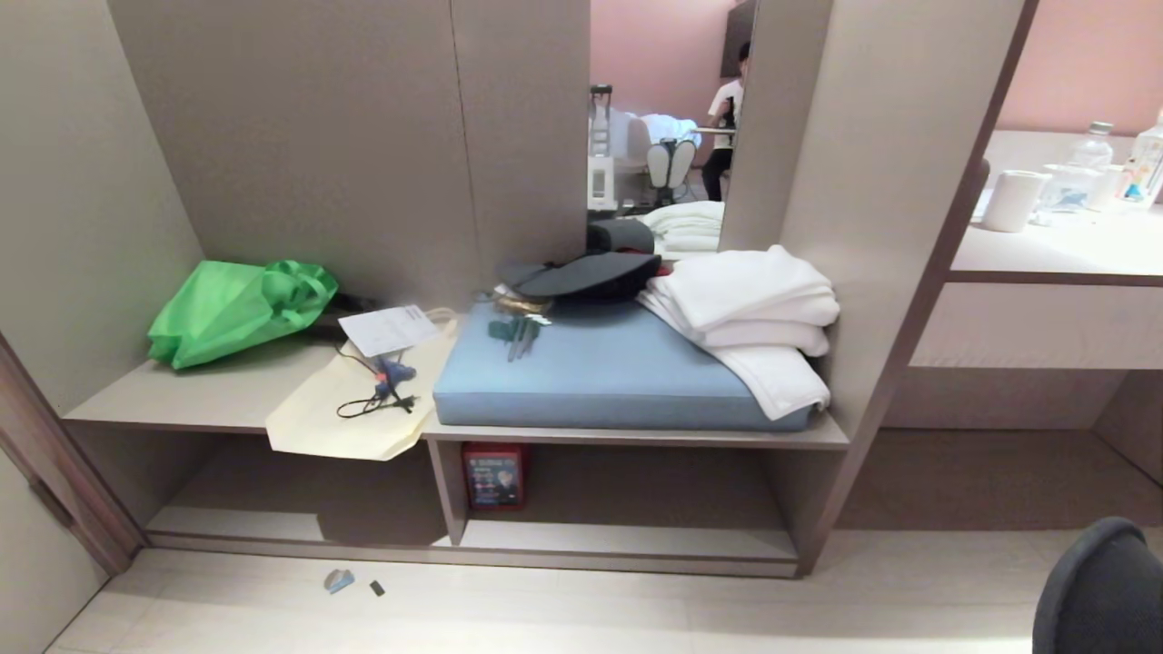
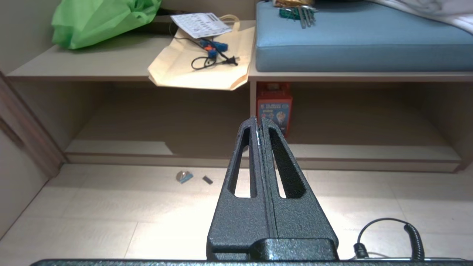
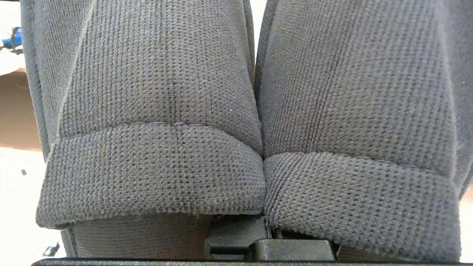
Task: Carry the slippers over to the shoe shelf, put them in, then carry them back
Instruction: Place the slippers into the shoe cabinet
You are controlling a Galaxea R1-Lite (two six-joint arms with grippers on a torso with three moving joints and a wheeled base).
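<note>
The slippers (image 3: pixel 159 111) fill the right wrist view, two dark grey knitted uppers side by side, pressed together along their inner edges. My right gripper (image 3: pixel 258 245) is shut on the slippers where they meet; only its base shows beneath the fabric, the fingers are hidden. A dark rounded shape (image 1: pixel 1099 590) sits in the head view's lower right corner. The shoe shelf (image 1: pixel 227 525) is the left low cubby of the bench unit, also seen as the shoe shelf (image 2: pixel 122 147) ahead of my left gripper (image 2: pixel 257 121), which is shut on nothing above the floor.
A red box (image 1: pixel 493 474) stands in the right low cubby. On the bench top lie a green bag (image 1: pixel 236 309), a cream tote with a cable (image 1: pixel 363 400), a blue cushion (image 1: pixel 600 372) and white towels (image 1: pixel 754 318). Two small bits (image 1: pixel 341 579) lie on the floor.
</note>
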